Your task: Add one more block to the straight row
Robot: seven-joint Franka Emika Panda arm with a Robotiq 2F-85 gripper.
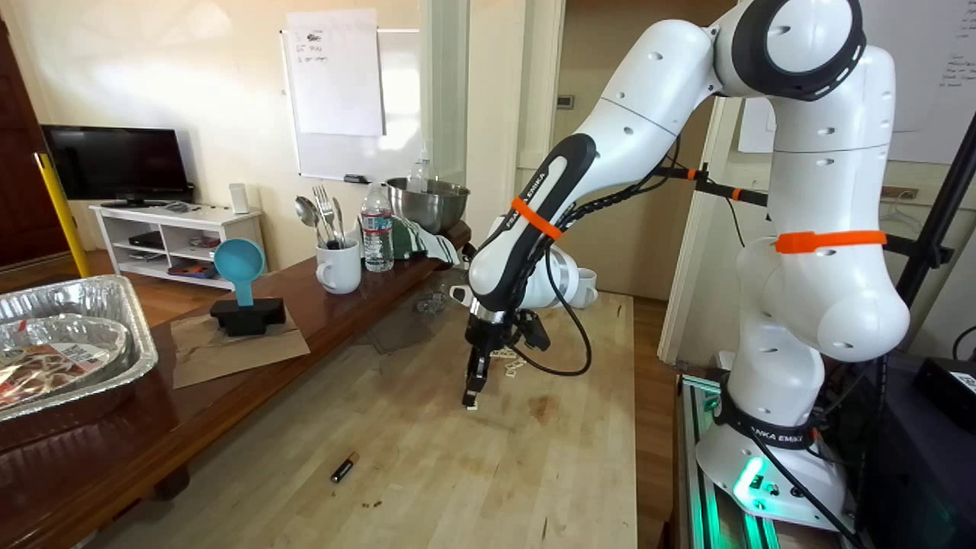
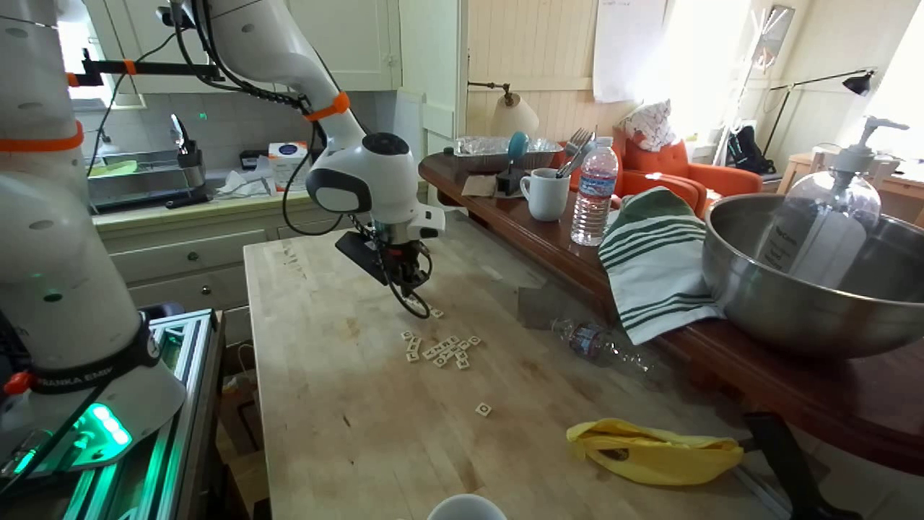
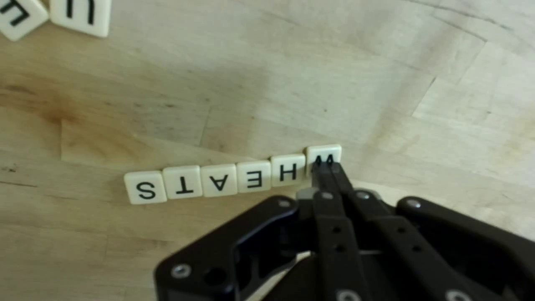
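Observation:
The straight row (image 3: 218,179) of small pale letter tiles lies on the wooden table in the wrist view, each tile beside its neighbour. The W tile (image 3: 331,151) is at the right end, beside the H tile (image 3: 288,170) and set slightly higher in the picture than the rest. My gripper (image 3: 327,167) is shut, fingertips together with nothing between them. The tips cover the lower part of the W tile; whether they press on it I cannot tell. In an exterior view the gripper (image 1: 470,398) points down at a pale tile (image 1: 472,407). The row is mostly hidden behind the gripper in both exterior views.
Loose tiles (image 2: 447,352) lie in a cluster on the table, with a single tile (image 2: 484,409) apart. A battery (image 1: 345,467), a yellow banana-like item (image 2: 653,451) and a fallen bottle (image 2: 595,341) are also there. A raised dark shelf (image 1: 305,305) borders the table, holding a white mug (image 1: 339,268).

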